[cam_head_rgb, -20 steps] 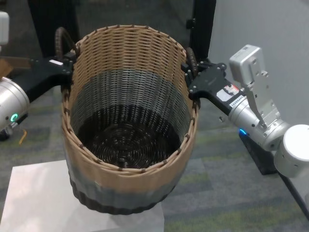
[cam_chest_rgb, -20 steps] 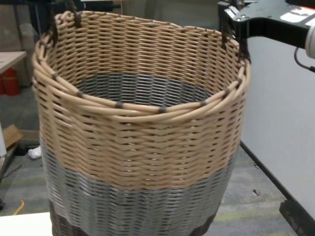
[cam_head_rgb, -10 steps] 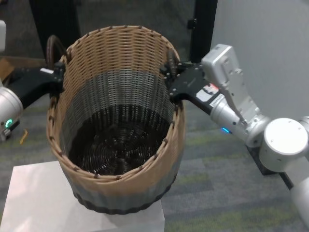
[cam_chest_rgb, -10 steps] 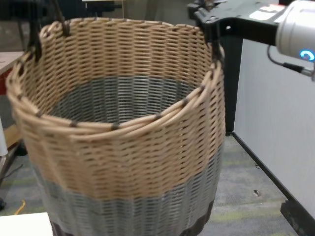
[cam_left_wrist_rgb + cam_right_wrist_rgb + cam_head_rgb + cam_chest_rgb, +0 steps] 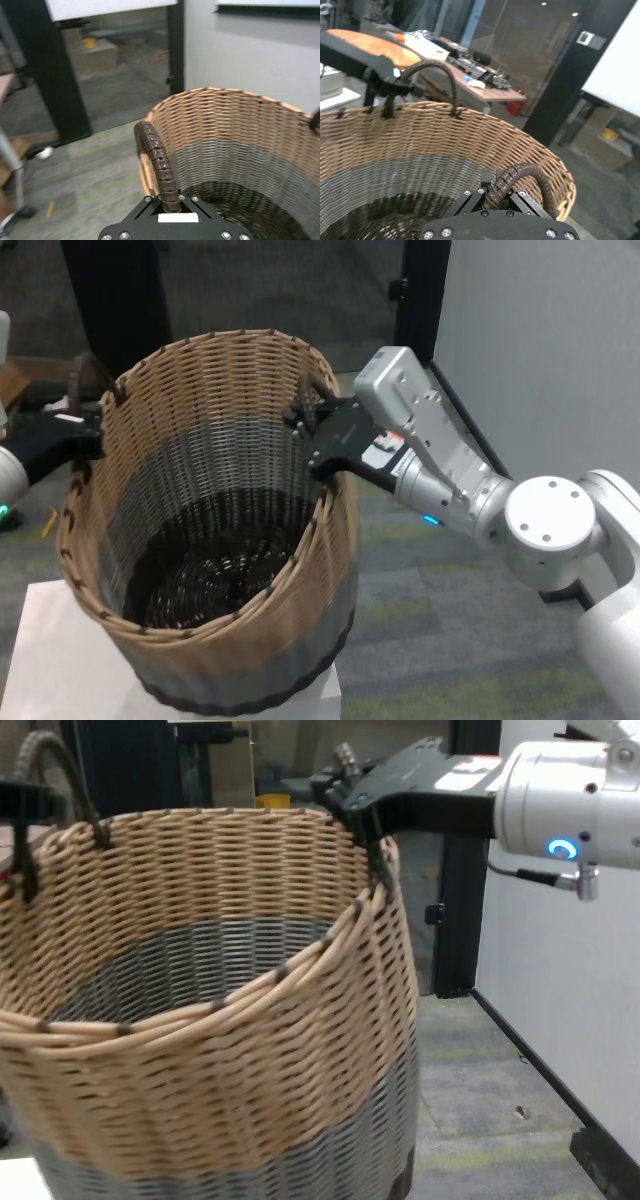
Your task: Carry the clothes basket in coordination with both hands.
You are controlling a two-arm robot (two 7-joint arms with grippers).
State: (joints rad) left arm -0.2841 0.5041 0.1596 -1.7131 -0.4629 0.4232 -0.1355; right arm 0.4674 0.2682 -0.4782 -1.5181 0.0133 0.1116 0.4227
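Observation:
The clothes basket (image 5: 215, 540), round wicker with a tan top band, grey middle and dark base, hangs tilted between my two arms over the corner of a white table (image 5: 50, 640). My left gripper (image 5: 85, 432) is shut on the dark loop handle (image 5: 157, 162) at the basket's left rim. My right gripper (image 5: 305, 422) is shut on the opposite handle (image 5: 522, 174). From the chest, the right gripper (image 5: 352, 802) sits at the rim's top right and the left handle (image 5: 50, 765) rises at the far left. The basket is empty inside.
A black post (image 5: 420, 300) and a white wall panel (image 5: 540, 350) stand close behind my right arm. A dark panel (image 5: 110, 290) is at the back left. Grey carpet (image 5: 430, 640) lies below, right of the table.
Both arms have carried the basket to the left. Its rim now leans further over, and my right arm has swung in across the middle of the head view.

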